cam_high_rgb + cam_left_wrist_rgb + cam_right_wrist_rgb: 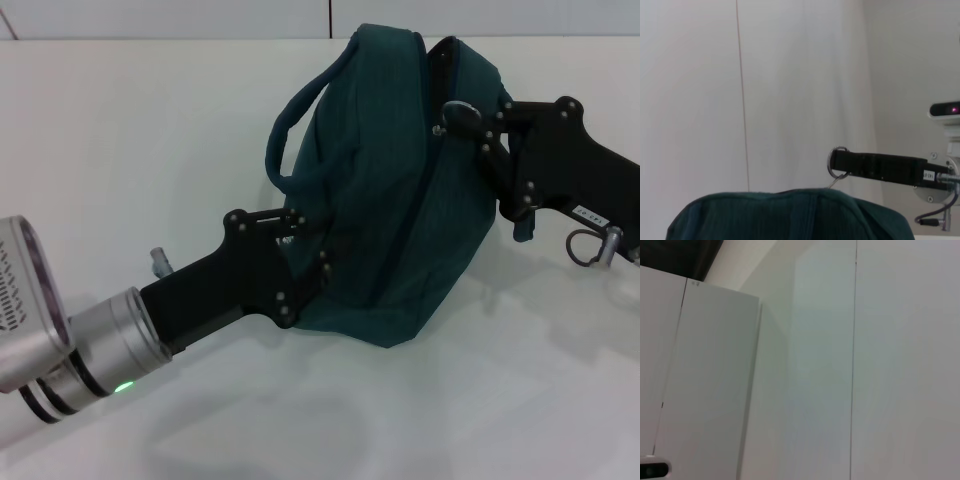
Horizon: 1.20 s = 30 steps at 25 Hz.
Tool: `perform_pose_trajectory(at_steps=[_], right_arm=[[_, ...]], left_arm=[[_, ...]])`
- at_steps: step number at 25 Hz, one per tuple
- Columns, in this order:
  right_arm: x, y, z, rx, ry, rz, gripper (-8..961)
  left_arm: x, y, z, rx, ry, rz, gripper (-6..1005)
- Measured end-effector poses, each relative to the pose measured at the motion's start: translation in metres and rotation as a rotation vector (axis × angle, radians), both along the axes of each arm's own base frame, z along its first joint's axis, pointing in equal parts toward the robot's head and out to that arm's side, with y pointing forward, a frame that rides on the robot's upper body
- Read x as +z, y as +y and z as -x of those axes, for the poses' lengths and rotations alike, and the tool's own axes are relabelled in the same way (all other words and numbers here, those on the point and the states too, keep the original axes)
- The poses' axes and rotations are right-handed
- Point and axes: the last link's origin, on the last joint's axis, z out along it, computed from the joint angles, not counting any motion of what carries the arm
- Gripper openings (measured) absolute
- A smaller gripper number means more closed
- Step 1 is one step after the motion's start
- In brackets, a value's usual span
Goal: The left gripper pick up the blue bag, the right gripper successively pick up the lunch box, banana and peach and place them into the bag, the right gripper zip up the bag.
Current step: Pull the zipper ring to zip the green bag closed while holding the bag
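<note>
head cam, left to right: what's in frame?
Left arm's silver wrist with green light → left pincer at the bag's side → blue bag → right pincer at the bag's upper right, by the zipper → loose cable by the right arm.

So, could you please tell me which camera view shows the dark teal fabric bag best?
The head view: the dark teal fabric bag appears whole between both grippers. The left wrist view shows only its top edge with the ring pull; the right wrist view shows none.
</note>
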Motion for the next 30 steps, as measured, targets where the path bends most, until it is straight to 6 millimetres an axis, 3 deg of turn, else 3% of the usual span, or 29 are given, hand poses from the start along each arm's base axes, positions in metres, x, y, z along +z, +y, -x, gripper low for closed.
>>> perform_pose_trajectory(at_steps=[6, 8, 14, 30], right_arm=[[0.0, -0.001, 0.001, 0.006, 0.003, 0.0, 5], [0.0, -0.001, 0.001, 0.007, 0.004, 0.0, 5], [0.001, -0.001, 0.001, 0.008, 0.004, 0.0, 5], [0.001, -0.01, 0.001, 0.037, 0.025, 0.017, 5]], left_arm=[[0.001, 0.005, -0.01, -0.025, -0.032, 0.013, 171], [0.002, 0.009, -0.013, -0.015, -0.053, 0.015, 389], [0.004, 0.015, -0.018, -0.006, -0.079, 0.022, 604], [0.002, 0.015, -0.019, -0.068, -0.019, -0.027, 221]])
